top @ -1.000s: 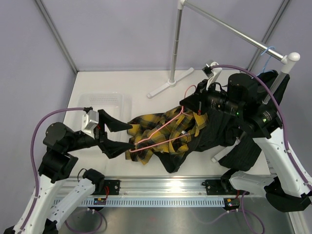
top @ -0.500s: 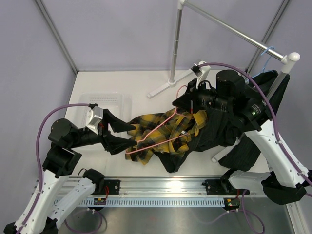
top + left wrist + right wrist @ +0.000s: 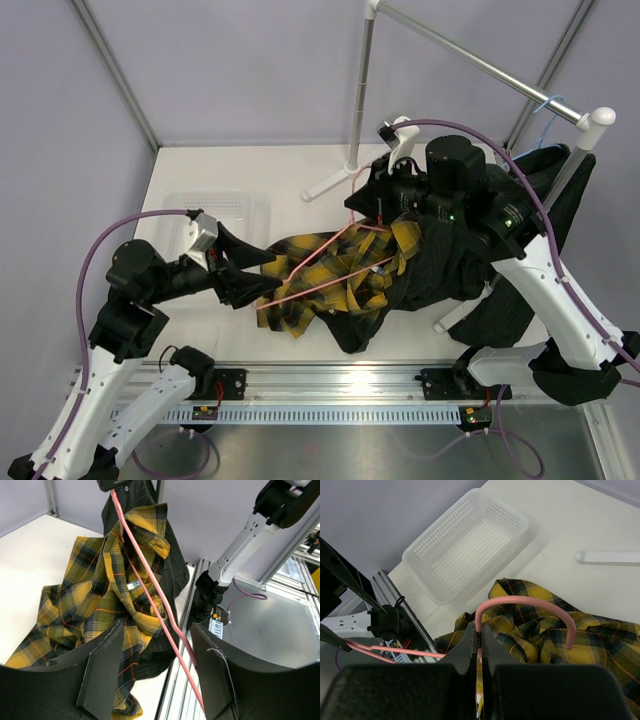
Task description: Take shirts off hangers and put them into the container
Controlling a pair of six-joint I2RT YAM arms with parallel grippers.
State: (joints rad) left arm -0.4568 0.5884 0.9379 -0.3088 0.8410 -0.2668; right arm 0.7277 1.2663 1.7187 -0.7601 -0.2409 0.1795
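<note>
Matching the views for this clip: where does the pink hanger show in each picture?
Top external: pink hanger at centre, slanting across the plaid shirt, from the right hand down to the left hand.
Left wrist: a diagonal from top centre-left to the bottom, inside the open left hand.
Right wrist: its hook at centre, pinched by the right hand.
Shared landmark: the plaid shirt under it.

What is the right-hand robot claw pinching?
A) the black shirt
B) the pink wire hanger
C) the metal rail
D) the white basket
B: the right gripper is shut on the pink wire hanger just below its hook, above the yellow plaid shirt.
</note>
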